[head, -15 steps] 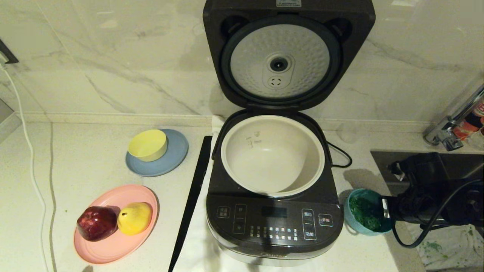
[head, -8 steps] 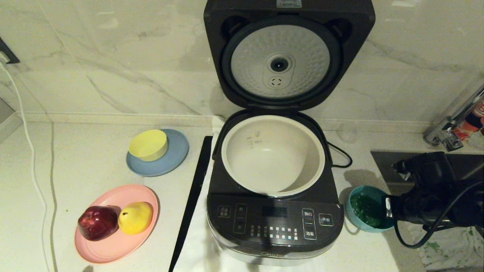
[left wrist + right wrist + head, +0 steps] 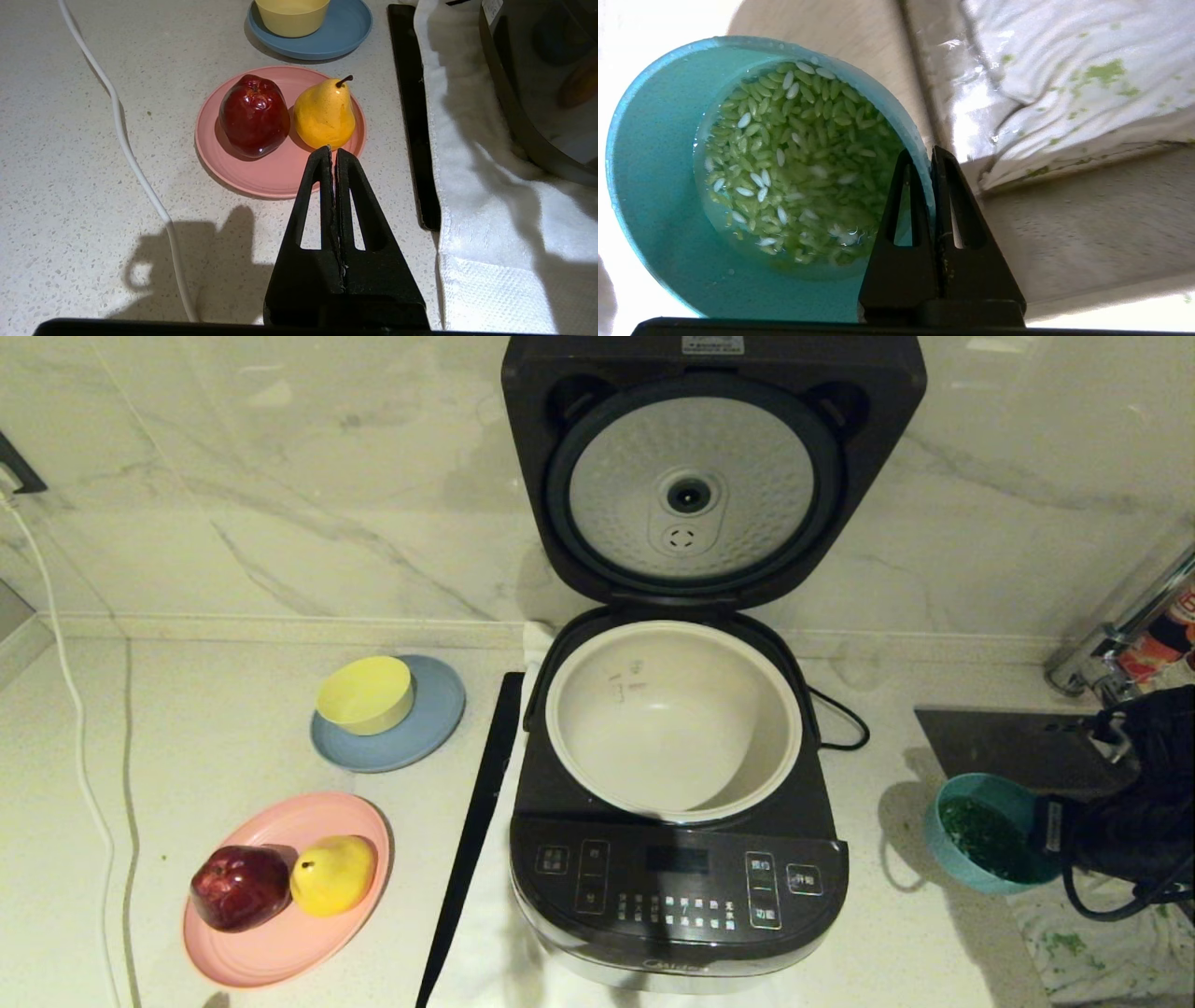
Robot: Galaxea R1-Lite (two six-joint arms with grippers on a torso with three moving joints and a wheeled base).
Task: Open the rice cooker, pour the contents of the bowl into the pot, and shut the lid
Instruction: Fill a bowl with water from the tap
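The dark grey rice cooker (image 3: 677, 887) stands mid-counter with its lid (image 3: 691, 485) swung upright, silver underside facing me. Inside it, the cream pot (image 3: 597, 728) holds nothing. To the cooker's right, my right gripper (image 3: 1046, 826) is shut on the right rim of the teal bowl (image 3: 971, 840), which hangs a little above the counter over its own shadow. The right wrist view shows the bowl (image 3: 654, 186) filled with green and white grains in water, its rim pinched in the gripper (image 3: 924, 156). My left gripper (image 3: 332, 151) is shut and empty, hovering by the pink plate.
A yellow bowl (image 3: 366, 693) sits on a grey-blue plate (image 3: 439, 723) left of the cooker. A pink plate (image 3: 280, 952) carries a red apple (image 3: 240, 887) and a yellow pear (image 3: 333, 875). A black strip (image 3: 476, 831) and white towel (image 3: 472, 186) lie by the cooker. Sink (image 3: 1008, 747) and stained cloth (image 3: 1092, 943) lie at right.
My right gripper has closed on the bowl's rim, then carried the bowl to the right and slightly up, away from the cooker. The left arm has not moved.
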